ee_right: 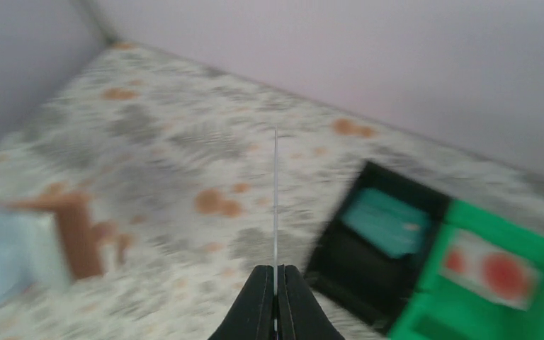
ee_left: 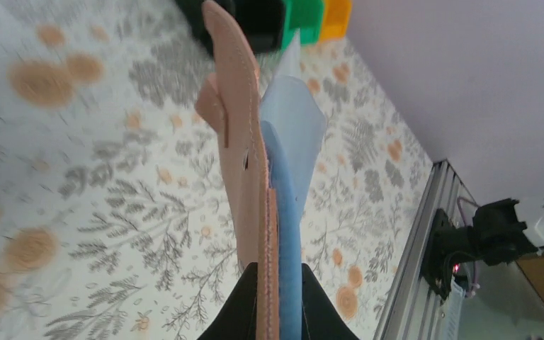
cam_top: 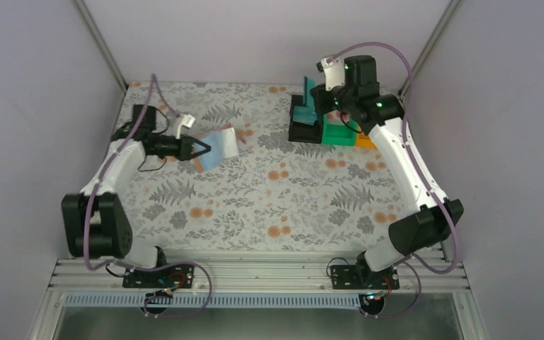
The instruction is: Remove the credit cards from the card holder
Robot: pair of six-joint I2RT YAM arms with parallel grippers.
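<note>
My left gripper (cam_top: 200,149) is shut on the card holder (cam_top: 219,145) and holds it at the table's far left. In the left wrist view the holder (ee_left: 237,142) stands edge-on between my fingertips (ee_left: 278,297), salmon-tan on the left, light blue on the right. My right gripper (cam_top: 324,103) hovers over the bins at the far right. In the right wrist view it (ee_right: 275,273) is shut on a credit card (ee_right: 275,198), seen edge-on as a thin whitish line. A teal card (ee_right: 389,219) lies in the black bin (ee_right: 340,276). A white card with red marks (ee_right: 492,273) lies in the green bin (ee_right: 531,241).
The black bin (cam_top: 303,126), green bin (cam_top: 340,133) and orange bin (cam_top: 363,142) stand side by side at the far right of the floral table. Grey walls close in the back and both sides. The card holder shows blurred at the left of the right wrist view (ee_right: 71,234).
</note>
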